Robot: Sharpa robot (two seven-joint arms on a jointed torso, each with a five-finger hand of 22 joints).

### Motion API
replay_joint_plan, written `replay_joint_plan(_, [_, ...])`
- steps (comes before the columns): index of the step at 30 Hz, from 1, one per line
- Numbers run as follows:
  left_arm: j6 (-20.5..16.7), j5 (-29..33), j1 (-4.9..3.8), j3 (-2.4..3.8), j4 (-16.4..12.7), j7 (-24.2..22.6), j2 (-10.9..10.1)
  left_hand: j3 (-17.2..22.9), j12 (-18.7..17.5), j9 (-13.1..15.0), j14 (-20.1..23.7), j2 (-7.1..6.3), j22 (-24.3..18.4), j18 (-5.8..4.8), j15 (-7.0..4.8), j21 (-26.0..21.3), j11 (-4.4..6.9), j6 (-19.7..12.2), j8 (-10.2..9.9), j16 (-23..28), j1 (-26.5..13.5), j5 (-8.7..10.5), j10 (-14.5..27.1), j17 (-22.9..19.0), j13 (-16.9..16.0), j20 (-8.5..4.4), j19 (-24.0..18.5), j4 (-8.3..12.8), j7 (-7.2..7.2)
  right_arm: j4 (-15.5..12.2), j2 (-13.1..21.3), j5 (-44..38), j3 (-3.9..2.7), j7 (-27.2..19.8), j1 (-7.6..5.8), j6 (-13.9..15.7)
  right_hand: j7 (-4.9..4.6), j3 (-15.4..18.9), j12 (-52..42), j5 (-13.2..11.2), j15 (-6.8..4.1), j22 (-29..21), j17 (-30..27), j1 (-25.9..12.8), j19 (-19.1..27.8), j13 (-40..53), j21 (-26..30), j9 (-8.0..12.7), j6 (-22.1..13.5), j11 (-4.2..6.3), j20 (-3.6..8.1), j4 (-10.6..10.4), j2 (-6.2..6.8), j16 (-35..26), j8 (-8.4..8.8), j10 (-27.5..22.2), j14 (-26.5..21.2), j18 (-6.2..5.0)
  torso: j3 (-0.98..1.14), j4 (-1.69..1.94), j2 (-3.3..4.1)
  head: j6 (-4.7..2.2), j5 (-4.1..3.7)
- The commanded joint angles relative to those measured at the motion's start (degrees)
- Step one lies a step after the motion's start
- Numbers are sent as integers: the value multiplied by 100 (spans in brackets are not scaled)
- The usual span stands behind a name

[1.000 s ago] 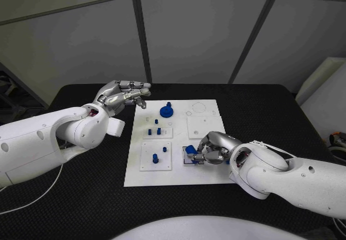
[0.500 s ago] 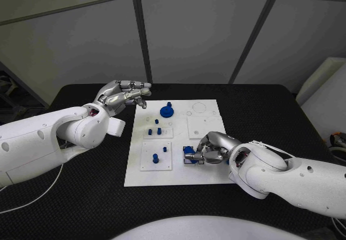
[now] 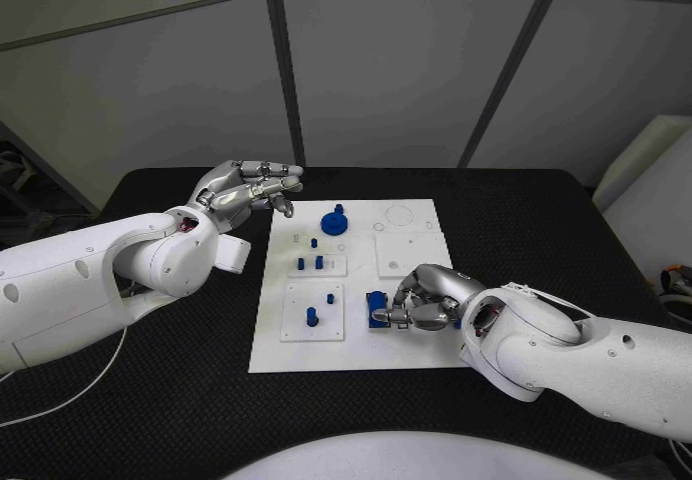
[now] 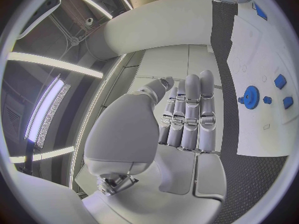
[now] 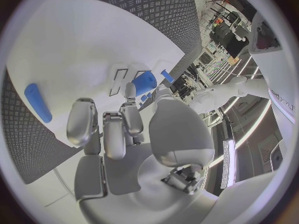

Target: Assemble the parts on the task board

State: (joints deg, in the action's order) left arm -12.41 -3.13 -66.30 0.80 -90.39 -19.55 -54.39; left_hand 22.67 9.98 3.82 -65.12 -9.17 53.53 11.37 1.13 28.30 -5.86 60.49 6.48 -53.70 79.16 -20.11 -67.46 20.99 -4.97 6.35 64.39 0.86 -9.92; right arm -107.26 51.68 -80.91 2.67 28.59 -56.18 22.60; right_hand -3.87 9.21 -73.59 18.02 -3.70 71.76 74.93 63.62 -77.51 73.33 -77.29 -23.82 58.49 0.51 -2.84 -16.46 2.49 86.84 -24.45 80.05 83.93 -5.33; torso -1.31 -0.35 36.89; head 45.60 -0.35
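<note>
The white task board (image 3: 411, 350) lies mid-table. My right hand (image 3: 421, 298) rests on its near right section and pinches a blue part (image 3: 379, 303) between thumb and a finger. The right wrist view shows that blue part (image 5: 144, 82) at the fingertips (image 5: 129, 91), standing on the board (image 5: 74, 45). My left hand (image 3: 248, 187) hovers off the board's far left corner, fingers curled together, holding nothing. In its own wrist view the left hand (image 4: 184, 117) is seen with the board (image 4: 255, 59) beside it.
A blue gear (image 3: 335, 222) stands at the board's far side, also seen in the left wrist view as a gear (image 4: 251, 93). Small blue pegs (image 3: 309, 263) and a peg (image 3: 310, 316) stand in the left plates. A loose blue piece (image 5: 37, 102) lies on the board.
My right hand has shifted slightly around the blue part, which has turned from tilted to straight. The left hand has not moved.
</note>
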Motion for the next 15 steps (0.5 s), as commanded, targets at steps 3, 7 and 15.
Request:
replay_joint_plan(3, [65, 10, -7, 3, -9, -13, -6, -22, 38, -2, -43, 36, -8, -89, -12, -14, 6, -13, -36, 15, -3, 17, 27, -6, 5, 12, 46, 14, -29, -65, 23, -6, -1, -209, -6, -91, 46, -40, -44, 51, -36, 10, 763, 68, -1, 31, 2, -15, 13, 12, 23, 0, -10, 6, -24, 24, 460, 100, 0, 0, 3, -7, -3])
replay_joint_plan(7, [65, 10, -7, 3, -11, -14, -10, -20, 41, -2, -40, 39, -7, -89, -12, -11, 7, -13, -37, 18, 3, 16, 29, -9, 5, 12, 51, 18, -30, -53, 42, -20, -1, -207, -6, -138, 51, -36, -36, 119, -41, 8, 764, 178, 1, 32, 5, -33, 11, 17, 29, 15, -25, 6, -21, 25, 460, 99, -4, 10, -2, -7, -6])
replay_joint_plan(15, [64, 10, -7, 3, -14, -12, -17, -20, 41, -2, -40, 39, -7, -89, -12, -11, 7, -13, -37, 18, 3, 16, 29, -9, 5, 12, 51, 18, -30, 5, 18, -36, -1, -182, -6, -167, 68, -148, -34, 313, -57, 23, 776, 715, -7, 64, 1, -83, 21, 35, 45, 105, -208, 9, -11, 40, 463, 102, 0, 7, 5, -10, 8])
